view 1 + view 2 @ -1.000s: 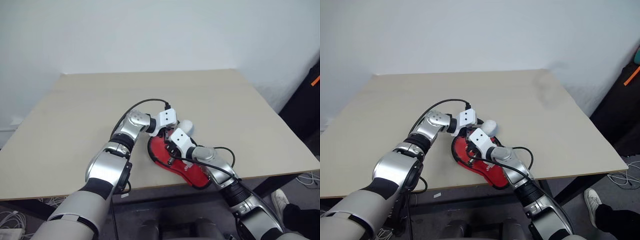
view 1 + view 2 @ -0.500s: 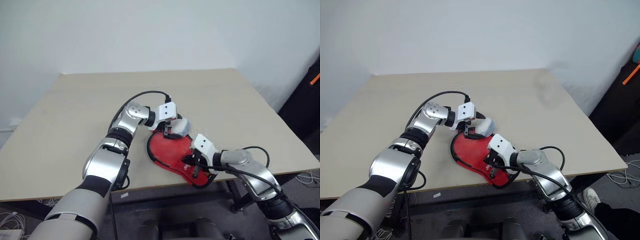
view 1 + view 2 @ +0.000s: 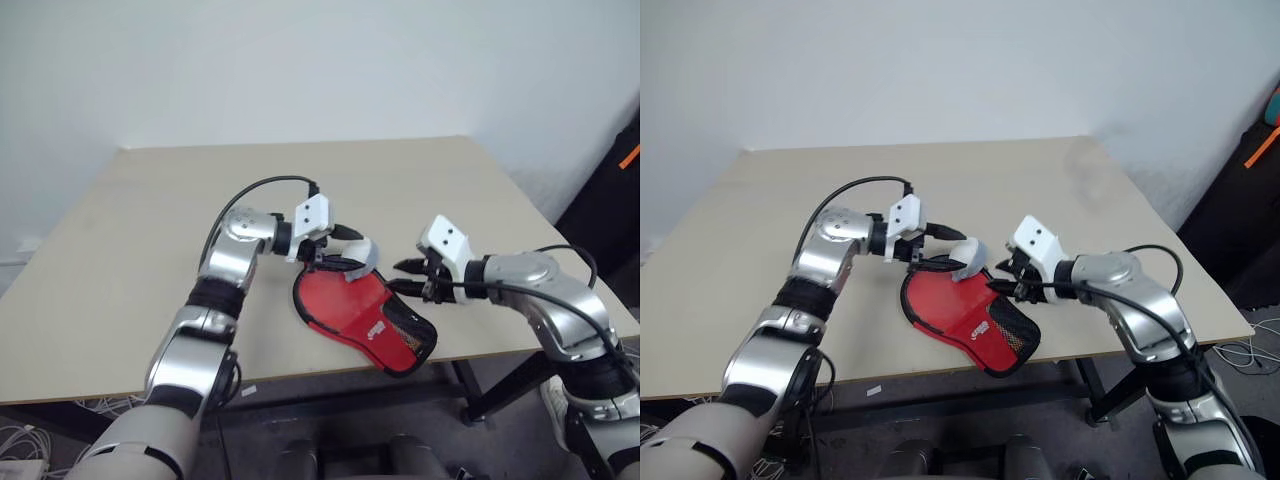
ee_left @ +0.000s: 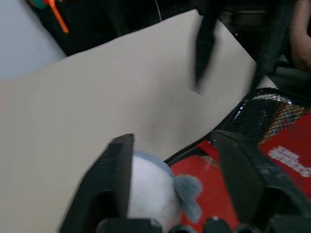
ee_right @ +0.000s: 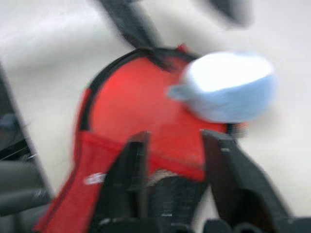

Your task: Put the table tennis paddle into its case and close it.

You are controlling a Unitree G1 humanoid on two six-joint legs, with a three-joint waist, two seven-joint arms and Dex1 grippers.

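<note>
While the red, paddle-shaped soft fabric case (image 3: pixel 362 322) lies flat near the lower centre of the head views, on the front part of the beige wooden table (image 3: pixel 130 230), both grippers hang just above it. A black piped edge runs round the case, and its narrow end, pointing to the lower right, shows a black mesh panel and a small white logo patch; the lettering on the patch is too small to read.

At the case's upper edge sits a rounded, white and grey-blue plush object. The left gripper (image 3: pixel 348 250) reaches in from the left at this object; its two black fingers stand parted, one on each side of the object, and whether they pinch it cannot be told. In the left wrist view the plush object (image 4: pixel 150 191) sits against one finger, with the case's red face and mesh to the other side.

The right gripper (image 3: pixel 408 276) hovers just right of the case's middle, above it, fingers apart and grasping nothing.

The table tennis paddle itself cannot be made out.
</note>
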